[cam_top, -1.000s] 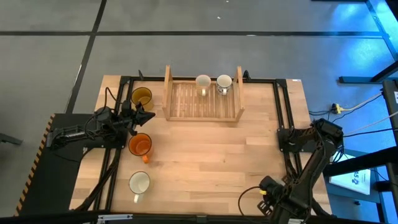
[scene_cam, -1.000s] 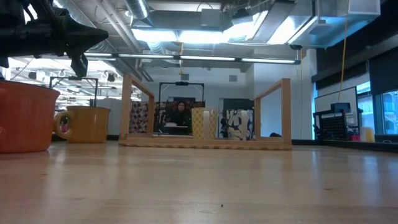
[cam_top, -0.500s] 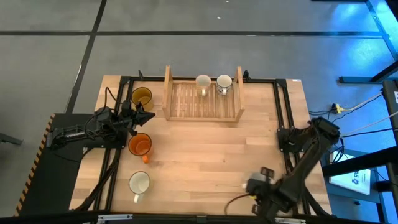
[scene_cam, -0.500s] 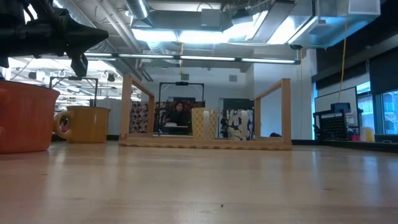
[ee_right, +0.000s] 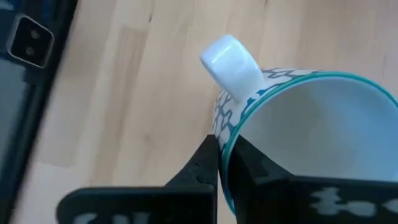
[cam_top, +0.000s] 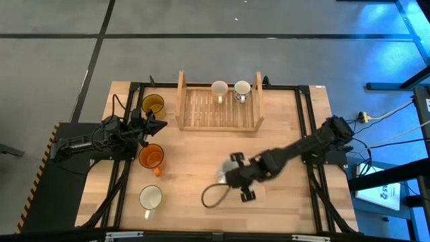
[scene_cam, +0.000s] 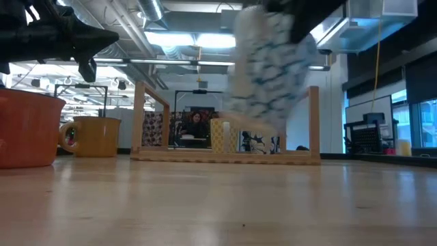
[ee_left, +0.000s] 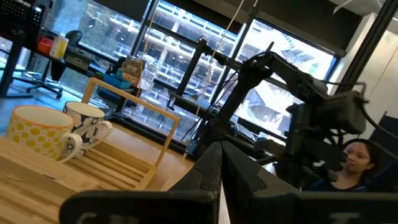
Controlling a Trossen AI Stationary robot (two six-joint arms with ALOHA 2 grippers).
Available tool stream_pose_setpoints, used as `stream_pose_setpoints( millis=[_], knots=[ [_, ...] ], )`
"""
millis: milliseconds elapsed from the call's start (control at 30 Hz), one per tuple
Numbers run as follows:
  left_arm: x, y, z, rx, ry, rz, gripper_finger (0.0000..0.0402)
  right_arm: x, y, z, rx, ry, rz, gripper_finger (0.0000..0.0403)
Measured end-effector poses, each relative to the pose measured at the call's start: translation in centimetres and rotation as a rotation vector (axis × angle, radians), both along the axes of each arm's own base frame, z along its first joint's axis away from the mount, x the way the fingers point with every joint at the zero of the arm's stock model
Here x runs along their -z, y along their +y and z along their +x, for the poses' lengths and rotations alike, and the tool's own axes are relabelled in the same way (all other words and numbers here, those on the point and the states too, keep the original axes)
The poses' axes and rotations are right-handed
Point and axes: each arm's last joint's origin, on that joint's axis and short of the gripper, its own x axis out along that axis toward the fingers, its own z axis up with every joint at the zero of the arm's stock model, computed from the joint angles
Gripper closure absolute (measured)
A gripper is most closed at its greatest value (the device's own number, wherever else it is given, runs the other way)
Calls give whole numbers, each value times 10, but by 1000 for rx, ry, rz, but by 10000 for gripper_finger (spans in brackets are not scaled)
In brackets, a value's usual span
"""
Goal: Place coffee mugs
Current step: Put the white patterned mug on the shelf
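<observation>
Mugs placed: two mugs stand in the slatted wooden tray [cam_top: 201,107] at the upper centre of the high view, a yellow-spotted mug [cam_top: 219,89] and a black-patterned mug [cam_top: 242,88], side by side near the tray's right wall.
Mug in transit: a teal-patterned mug [ee_right: 298,130] with a white handle hangs in the air, seen in the low view as a blurred shape in the upper centre, above the desk [cam_top: 201,181] and nearer the camera than the tray.
Mugs left: three sit on the desk at the left of the high view: the amber-yellow mug [cam_top: 153,105] beside the tray's left wall, the orange mug [cam_top: 151,156] below it, and a white mug [cam_top: 150,198] in the lower left.
Progress, my judgement: roughly a third done; one mug on its way, three untouched.
My right pincer [ee_right: 219,163]: pinching the teal-patterned mug by its rim, one finger inside the wall and one outside, just beside the handle; in the high view it sits at centre, below the tray.
My left pincer [cam_top: 156,125]: waiting at the left of the high view between the amber-yellow mug and the orange mug; fingers pressed together, holding nothing.
</observation>
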Motion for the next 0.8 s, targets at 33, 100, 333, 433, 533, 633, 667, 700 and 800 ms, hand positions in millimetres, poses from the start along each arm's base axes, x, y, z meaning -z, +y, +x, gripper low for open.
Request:
stream_pose_setpoints(
  millis=[33,100,333,433,533,633,667,700,800],
  knots=[
    [0,0,0,3,0,1,398,1,-7,5,-41,8,-22,401],
    [0,0,0,4,2,1,398,2,-18,15,-109,19,-58,401],
    [2,0,0,4,18,-2,398,6,-51,43,-254,103,-195,401],
    [3,0,1,5,34,-11,398,9,-63,51,-285,119,-232,401],
    [3,0,1,5,33,-14,398,16,-72,55,-304,140,-233,402],
    [3,0,1,5,33,-14,398,24,-77,55,-313,194,-227,402],
    [3,0,1,5,34,-15,398,27,-79,55,-316,223,-229,402],
    [4,0,1,5,36,-15,398,29,-81,54,-328,240,-232,402],
    [3,0,1,5,34,-15,398,34,-81,54,-364,267,-235,402]
  ],
)
